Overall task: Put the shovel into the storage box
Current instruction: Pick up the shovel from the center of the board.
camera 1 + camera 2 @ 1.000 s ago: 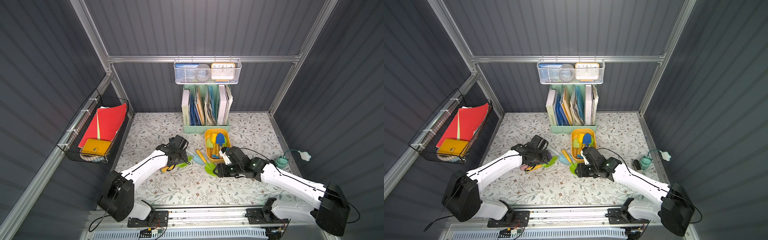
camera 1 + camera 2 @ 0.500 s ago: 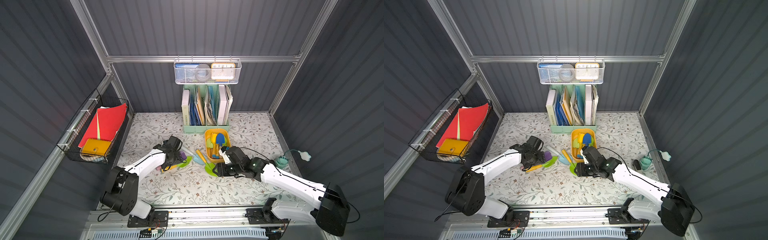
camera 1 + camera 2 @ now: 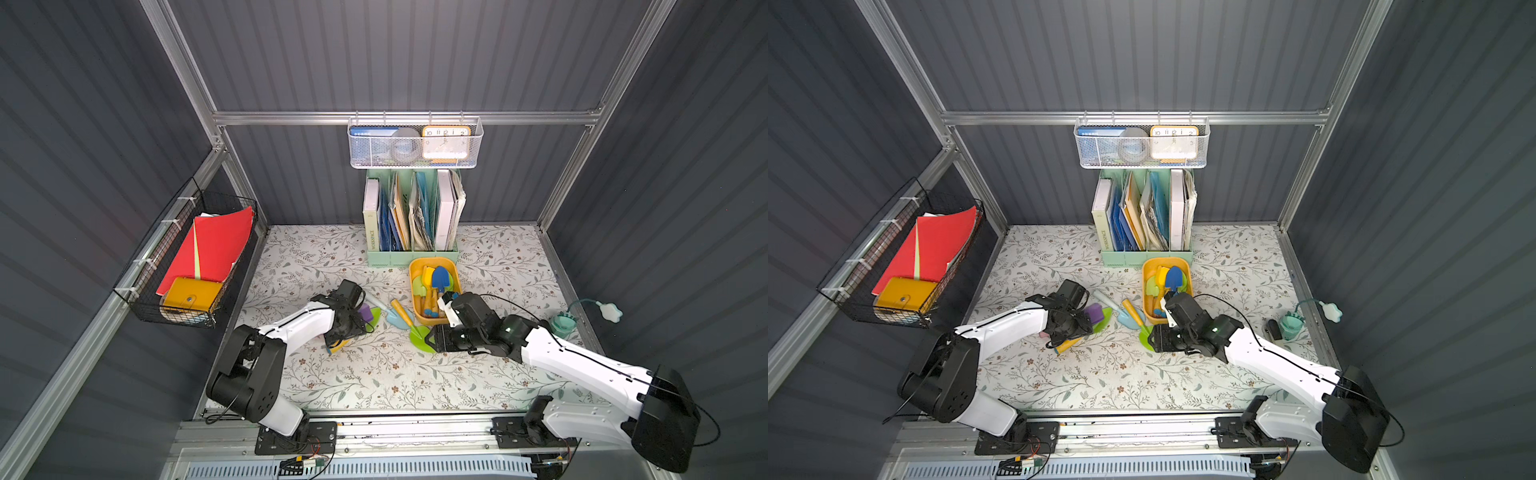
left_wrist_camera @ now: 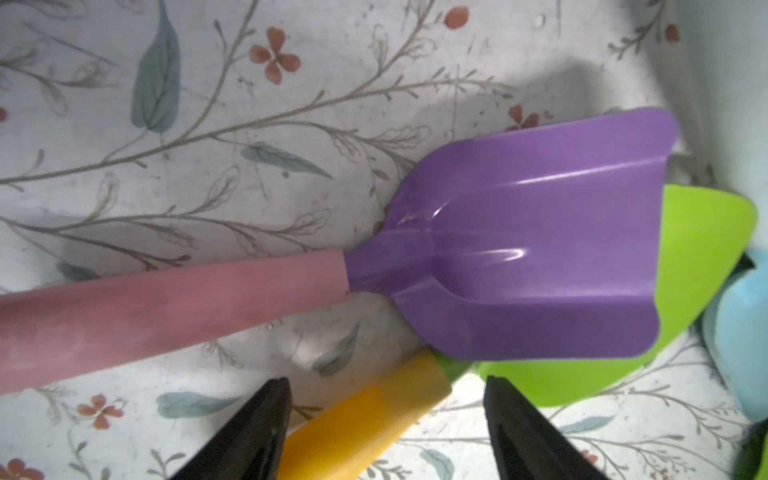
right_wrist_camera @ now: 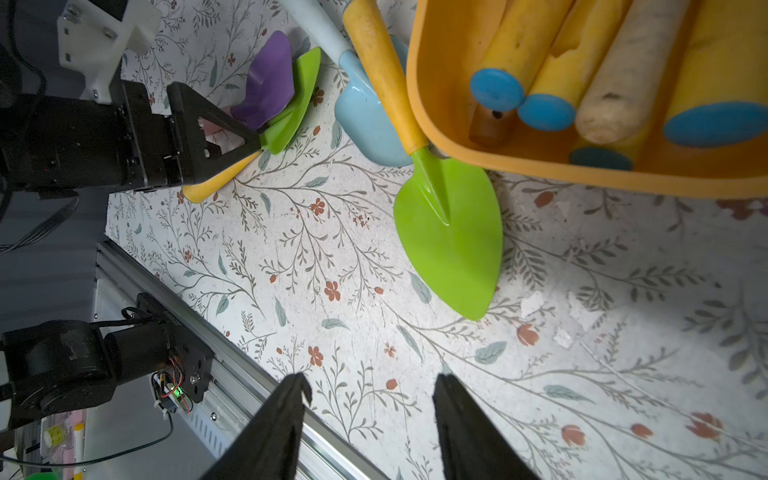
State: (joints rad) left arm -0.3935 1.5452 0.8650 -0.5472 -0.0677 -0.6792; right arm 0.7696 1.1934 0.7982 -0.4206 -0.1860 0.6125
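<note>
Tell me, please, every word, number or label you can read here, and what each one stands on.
"WORKSPACE": spine of the pale book in the mint-green file rack.
"10 11 12 1 2": face of the orange clock in the white mesh basket.
Label on the blue box beside it: too blurred to read.

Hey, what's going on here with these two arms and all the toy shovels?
They're putting shovels into the orange tub, which already holds several. The left gripper is open astride the yellow handle of a green shovel lying under the purple shovel, not yet gripping. The right gripper hovers open and empty near a pointed green shovel beside the tub.
</note>
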